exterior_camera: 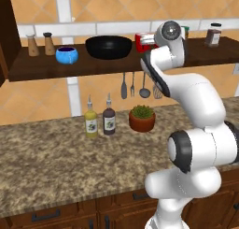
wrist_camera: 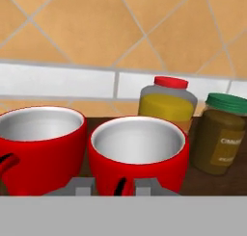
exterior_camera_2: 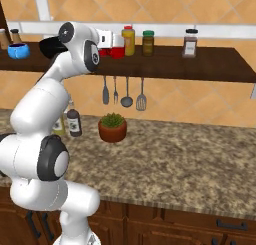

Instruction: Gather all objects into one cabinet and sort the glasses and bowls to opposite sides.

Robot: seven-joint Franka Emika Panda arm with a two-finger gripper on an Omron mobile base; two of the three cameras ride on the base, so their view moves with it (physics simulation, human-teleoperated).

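Observation:
Two red cups stand side by side on the dark wooden shelf (exterior_camera: 70, 70), one (wrist_camera: 137, 155) straight ahead in the hand view and the other (wrist_camera: 41, 146) to its left. My gripper (wrist_camera: 115, 188) is at the near wall of the middle cup, its fingers slightly apart, so it is open. The base views show the gripper (exterior_camera: 145, 41) (exterior_camera_2: 107, 41) at shelf height against the red cups (exterior_camera_2: 116, 52). Further left on the shelf (exterior_camera_2: 200, 64) sit the wide black bowl (exterior_camera: 108, 46) and the small blue bowl (exterior_camera: 66, 54) (exterior_camera_2: 18, 50).
A yellow jar (wrist_camera: 166, 105) and a green-lidded jar (wrist_camera: 224, 138) stand just right of the cups, a brown spice jar (exterior_camera_2: 189, 43) further right. Two shakers (exterior_camera: 41, 44) sit at the shelf's left end. Utensils (exterior_camera: 133, 85) hang below; bottles (exterior_camera: 100, 120) and a plant pot (exterior_camera: 142, 118) stand on the counter.

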